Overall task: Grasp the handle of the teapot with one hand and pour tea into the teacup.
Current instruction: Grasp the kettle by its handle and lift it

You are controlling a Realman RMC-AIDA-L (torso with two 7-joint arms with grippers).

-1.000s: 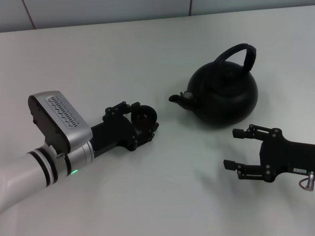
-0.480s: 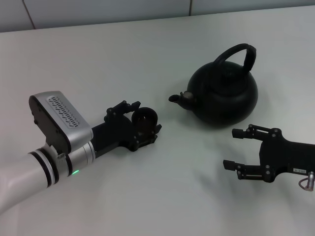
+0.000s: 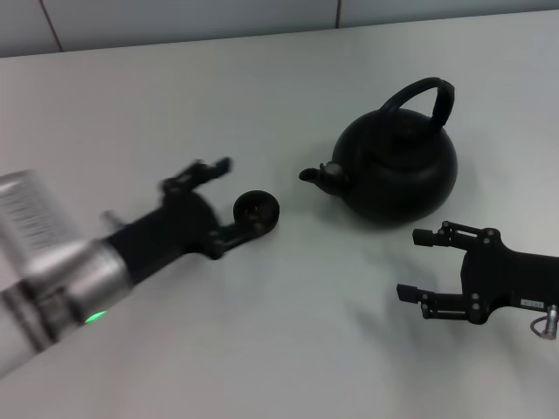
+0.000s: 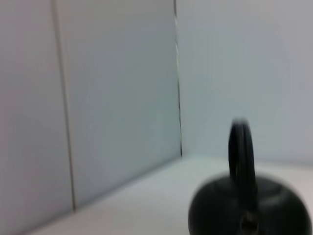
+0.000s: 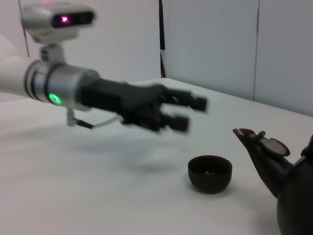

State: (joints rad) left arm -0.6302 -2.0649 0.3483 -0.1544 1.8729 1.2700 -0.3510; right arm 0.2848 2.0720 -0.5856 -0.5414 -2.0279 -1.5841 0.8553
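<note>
The matte-black teapot (image 3: 397, 166) stands on the white table at the right of centre, spout pointing left, and its arched handle (image 3: 430, 94) is free. The tiny dark teacup (image 3: 257, 209) stands upright on the table, left of the spout. My left gripper (image 3: 242, 193) is open and empty, just left of the cup; in the right wrist view this gripper (image 5: 188, 113) hovers above and apart from the teacup (image 5: 210, 172). My right gripper (image 3: 411, 264) is open and empty, low over the table in front of the teapot. The left wrist view shows the teapot (image 4: 244, 213) blurred.
The white table (image 3: 288, 332) reaches back to a pale panelled wall (image 3: 175, 17). The teapot's spout (image 5: 257, 144) shows to the right of the cup in the right wrist view.
My left gripper has let go of the teacup and pulled back to the left and up, moving fast. The cup stays on the table. The right arm and teapot have not moved.
</note>
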